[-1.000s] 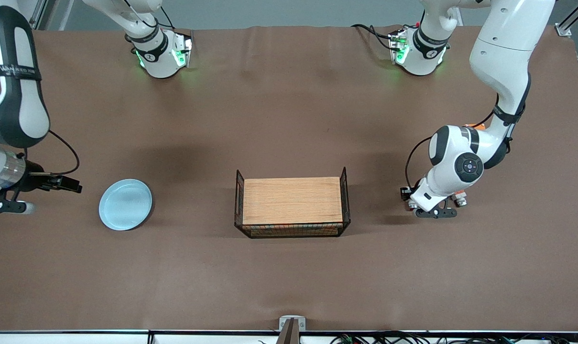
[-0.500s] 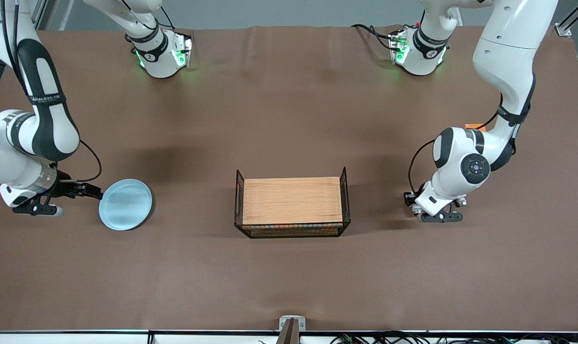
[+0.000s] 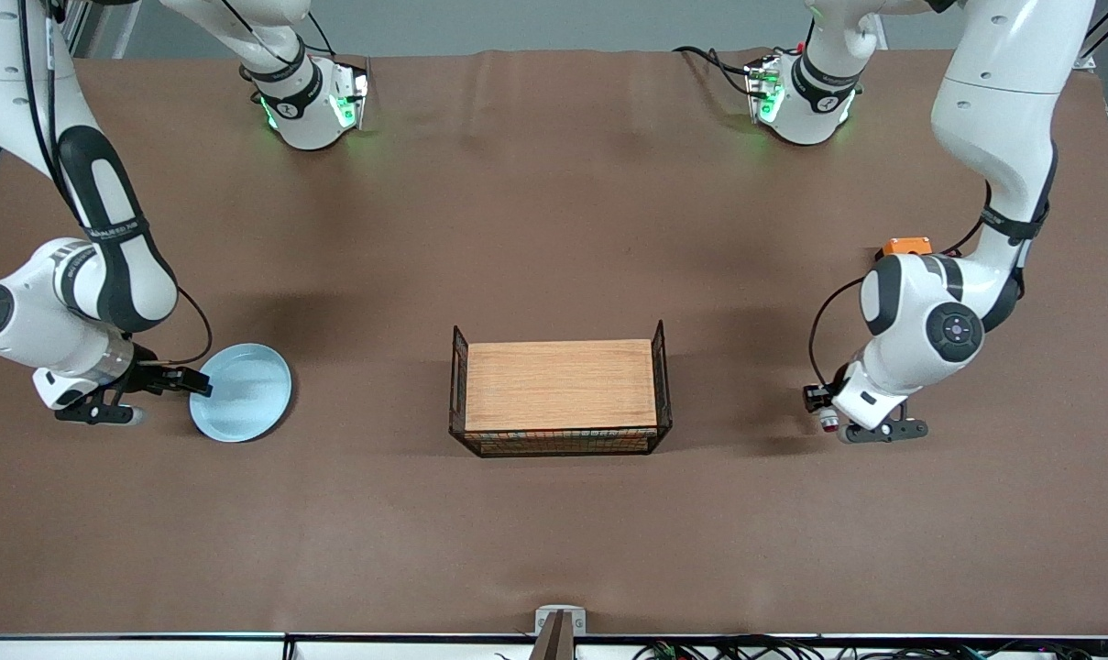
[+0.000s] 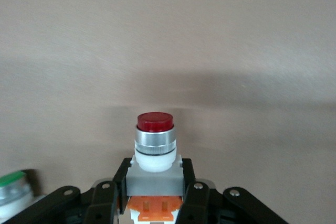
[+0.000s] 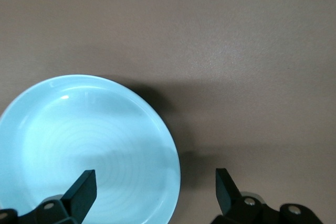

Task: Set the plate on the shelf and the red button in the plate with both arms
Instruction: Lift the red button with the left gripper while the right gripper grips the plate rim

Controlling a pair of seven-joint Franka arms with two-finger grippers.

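Observation:
The pale blue plate (image 3: 246, 394) lies on the table at the right arm's end and fills one side of the right wrist view (image 5: 89, 145). My right gripper (image 3: 196, 383) is open and straddles the plate's rim (image 5: 155, 190), one finger over the plate and one over the bare table. My left gripper (image 3: 824, 414) is low over the table at the left arm's end, shut on the red button (image 3: 829, 424). In the left wrist view the fingers (image 4: 156, 179) clamp the button's grey-white body, with its dark red cap (image 4: 155, 121) pointing away.
A black wire basket with a wooden board (image 3: 561, 385) stands mid-table between the arms. An orange box (image 3: 904, 246) sits by the left arm's elbow. A green-capped part (image 4: 10, 190) lies beside the left gripper.
My right arm has lowered its open gripper over the plate's rim. My left gripper has shifted toward its own end of the table with the button.

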